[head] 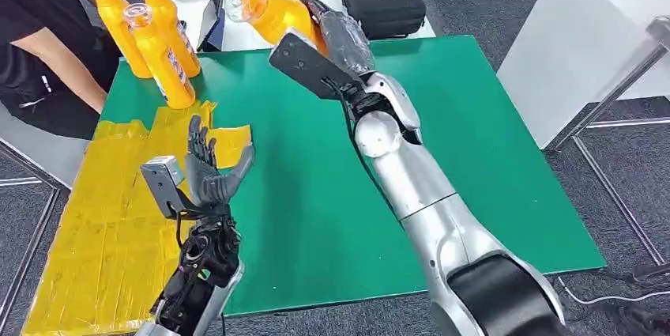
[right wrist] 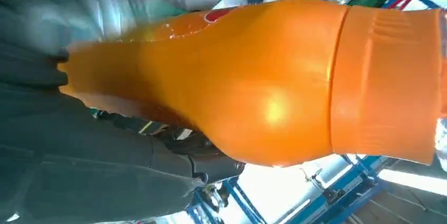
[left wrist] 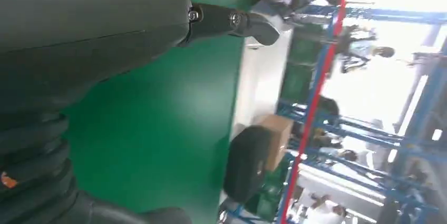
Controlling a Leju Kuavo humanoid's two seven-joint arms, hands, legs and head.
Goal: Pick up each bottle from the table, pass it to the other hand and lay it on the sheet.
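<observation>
My right hand [head: 341, 35] grips the orange plastic juice bottle [head: 269, 8] tilted at upper centre, ready for my empty, spread-fingered left hand [head: 209, 166] at lower left.

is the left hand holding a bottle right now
No, the left hand is open and empty above the yellow sheet; the right hand holds the bottle.

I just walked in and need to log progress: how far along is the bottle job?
Nothing lies on the yellow sheet yet. In hand: the right hand holds one orange bottle raised above the green table, while the left hand waits open. Left: the handover, laying it down, then the three bottles standing at the table's far corner.
</observation>
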